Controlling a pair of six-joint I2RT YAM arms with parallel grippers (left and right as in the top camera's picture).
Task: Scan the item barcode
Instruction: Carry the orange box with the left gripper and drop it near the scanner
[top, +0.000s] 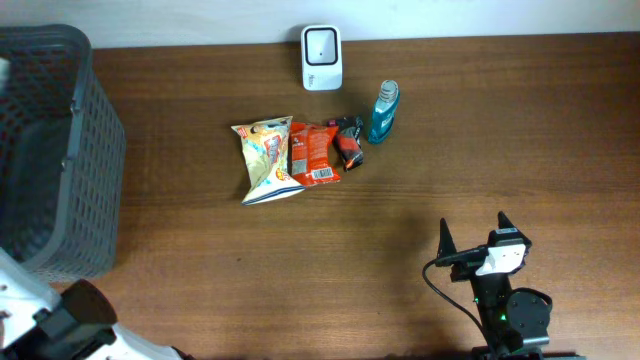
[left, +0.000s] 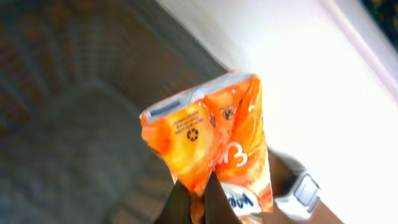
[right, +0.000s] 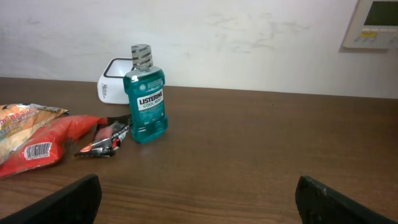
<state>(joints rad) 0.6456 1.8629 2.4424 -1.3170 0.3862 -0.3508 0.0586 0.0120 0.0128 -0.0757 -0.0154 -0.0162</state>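
Here we show the left gripper (left: 198, 200) clamped on the lower edge of an orange packet (left: 211, 140), its jaws pinched together on the thin film so that the pouch stands upright before the wrist camera. The packet is glossy, crinkled film with a flat crimped seal along its top and a printed recycling mark; no barcode shows on the side we see. Behind it lies the blurred grey lattice of the basket (top: 70, 150), which stands at the left of the table (top: 480, 120) — we judge the pouch is held aloft near it, well apart from the scanner (top: 321, 57), a white rounded box at the far edge. The right gripper (top: 473, 226) rests at the near right, fingers spread wide and holding nothing, presumably parked clear of the work. On the dark wood-grain table lie a yellow snack bag (top: 267, 160), a red pouch (top: 313, 152) with its barcode facing up, a small dark sachet (top: 348, 145) and — upright, just beside them — a teal mouthwash bottle (top: 383, 112) of rigid clear plastic.
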